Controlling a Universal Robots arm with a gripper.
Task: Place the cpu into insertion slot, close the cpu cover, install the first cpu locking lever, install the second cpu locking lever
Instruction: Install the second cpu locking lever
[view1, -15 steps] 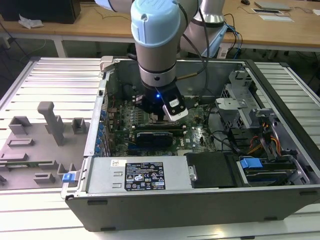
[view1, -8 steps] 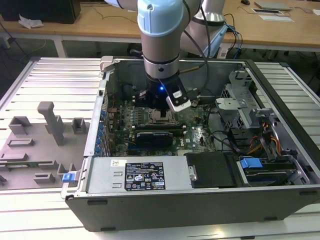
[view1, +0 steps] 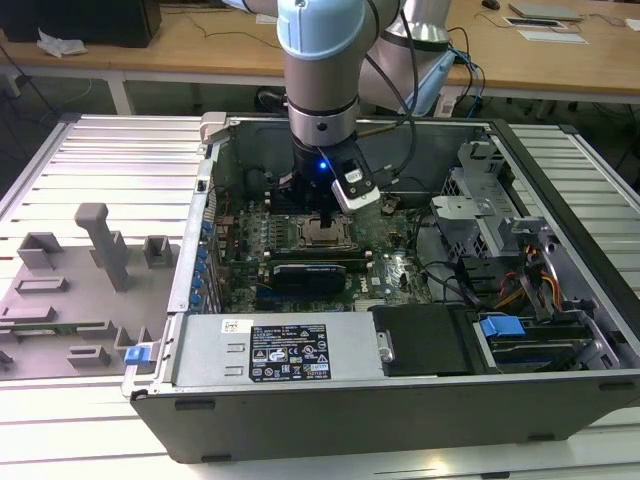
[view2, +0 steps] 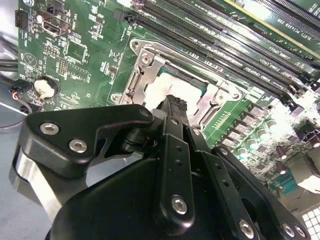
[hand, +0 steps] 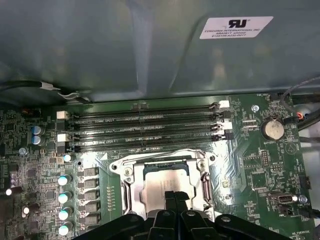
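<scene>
The cpu, a pale silvery square, lies flat in the insertion slot on the green board. Around it sits the cpu cover, a silvery metal frame lying down over the socket. In both wrist views my gripper is shut, its black fingers pressed together with nothing between them, their tips at or just over the cpu's top. The second wrist view shows the gripper over the cpu, inside the cover's frame. In the exterior view the gripper stands straight above the cpu inside the open case.
Long memory slots run beside the socket, with a coin battery and a row of capacitors nearby. A long black card, the power supply, drive cage and cables crowd the case. A grey fixture tray lies outside.
</scene>
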